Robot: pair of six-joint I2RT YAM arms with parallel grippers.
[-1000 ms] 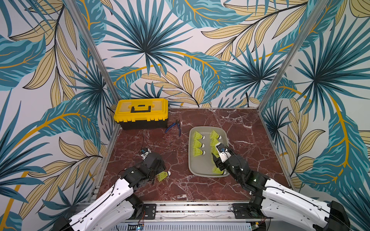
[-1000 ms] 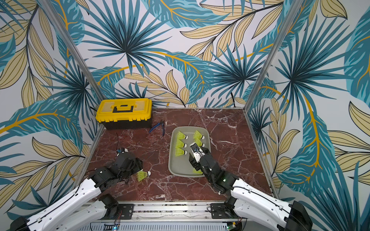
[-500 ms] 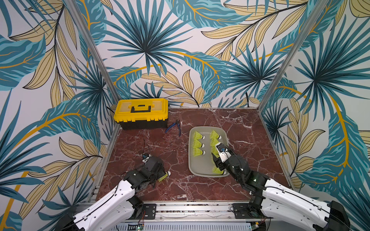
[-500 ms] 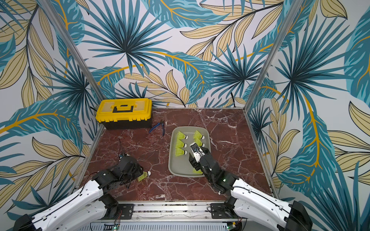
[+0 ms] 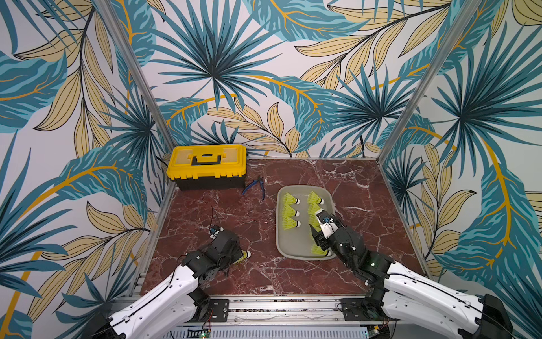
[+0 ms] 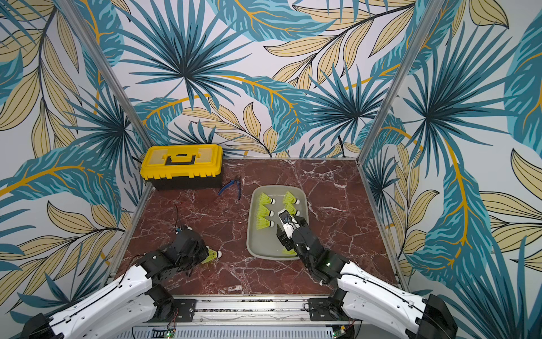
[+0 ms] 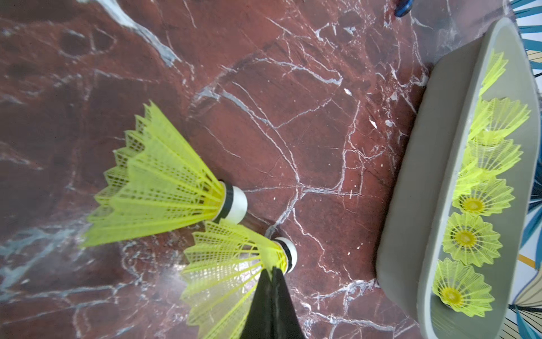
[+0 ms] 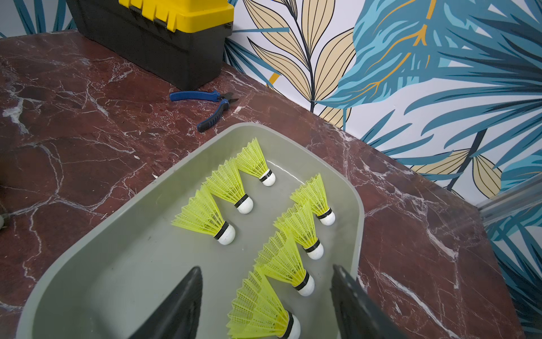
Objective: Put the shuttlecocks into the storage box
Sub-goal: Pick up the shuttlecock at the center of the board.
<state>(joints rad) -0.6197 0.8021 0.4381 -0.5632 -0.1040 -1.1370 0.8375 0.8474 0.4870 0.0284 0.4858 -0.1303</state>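
My left gripper is shut on the skirt of a neon yellow shuttlecock, just behind its white tip, low over the marble table. A second shuttlecock lies loose on the table right beside it. In both top views only one yellow skirt with a white tip peeks out from under that gripper. The grey storage box holds several shuttlecocks in two rows. My right gripper hangs open above the box's near right part, straddling two shuttlecocks without touching them.
A yellow-lidded black toolbox stands at the back left, with blue pliers on the table between it and the box. Patterned walls with metal posts close in the table on three sides.
My left gripper's jaws have closed on the shuttlecock's skirt, and the hand has dipped slightly toward the table. The right arm has not moved.
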